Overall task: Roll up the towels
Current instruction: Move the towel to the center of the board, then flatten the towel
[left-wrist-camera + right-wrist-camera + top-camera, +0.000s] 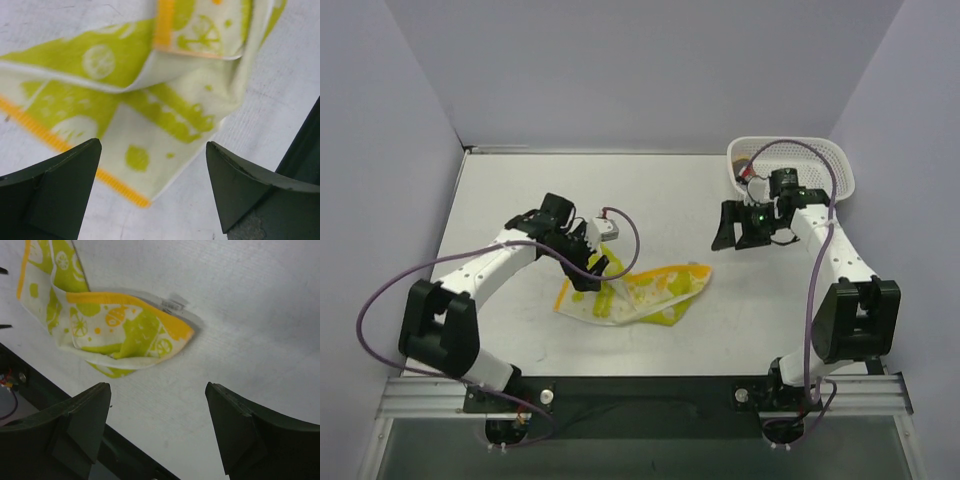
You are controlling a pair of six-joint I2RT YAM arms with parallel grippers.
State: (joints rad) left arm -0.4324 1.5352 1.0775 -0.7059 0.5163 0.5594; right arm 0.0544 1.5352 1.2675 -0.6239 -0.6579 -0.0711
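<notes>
A pale yellow towel point(645, 290) with lime-green prints and orange edging lies crumpled and partly folded on the white table, in front of the arms. My left gripper point(590, 265) hovers over its left end. In the left wrist view the towel point(150, 85) has a corner lying between the wide-open fingers of that gripper point(154, 145), which hold nothing. My right gripper point(730, 230) hangs open above bare table to the right of the towel. From its wrist the towel point(115, 327) lies ahead of the gripper point(158, 386), apart from its fingers. The orange-edged towel can be made out.
A white mesh basket point(820, 150) stands at the back right, just behind the right wrist, with something brownish point(745, 163) at its left end. Grey walls close in the table at the left, back and right. The arms' black mounting rail point(30, 385) runs along the near edge.
</notes>
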